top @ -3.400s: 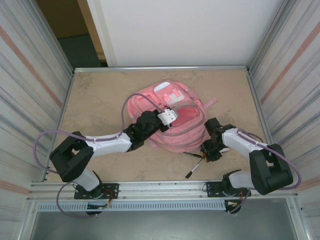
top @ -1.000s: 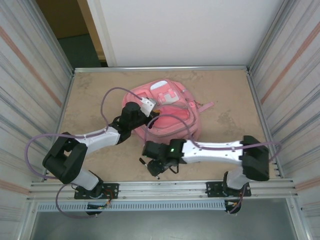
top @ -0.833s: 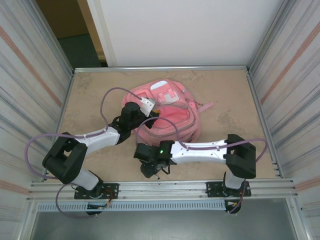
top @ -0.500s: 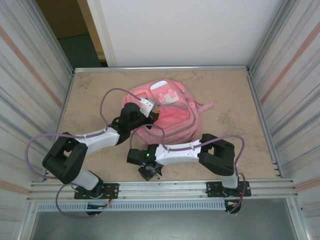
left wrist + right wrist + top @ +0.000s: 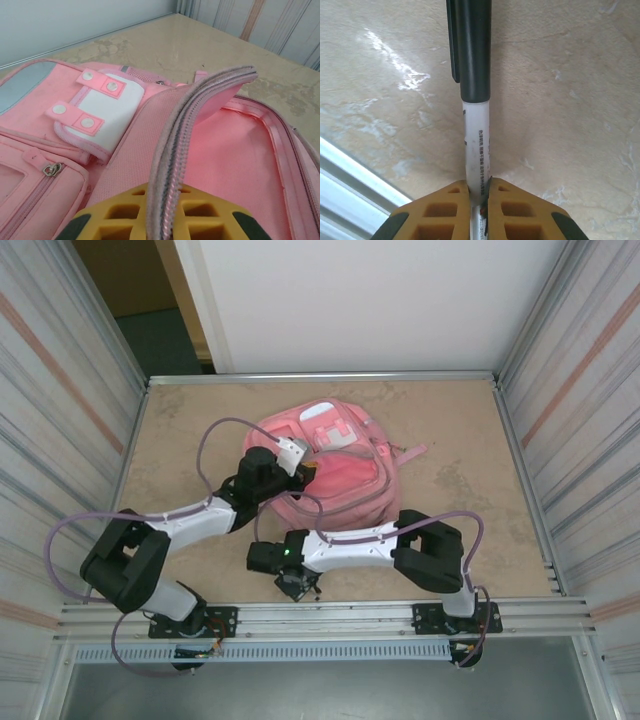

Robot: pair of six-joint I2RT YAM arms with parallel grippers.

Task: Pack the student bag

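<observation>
Pink dominates the overhead view: the large soft pink fabric student bag (image 5: 350, 465) lies on the beige stone-patterned table (image 5: 190, 430) with its main mouth gaping. The left gripper (image 5: 306, 468) sits at the bag's near-left edge. The right gripper (image 5: 297, 585) is low over the table in front of the bag, apart from it, its arm stretched across beside the left arm.

From the left wrist, the yellow jaws are pinched together on the bag's grey-and-pink zipped rim (image 5: 170, 160), lifting it so the pink lining shows. The bag's white patch with snap tabs (image 5: 112, 117) lies just left of that rim.

From the right wrist, the jaws are clamped on the white barrel of a black-capped pen (image 5: 475, 55), which lies flat on the table and points away from the fingers.

The grip sits near the pen's tail, so the long capped end could swing or slip out on lifting. If the thin rim slides from the left jaws, the mouth would sag shut before the pen arrives. With the arms this close, the right one could also knock the left on its way to the bag.
</observation>
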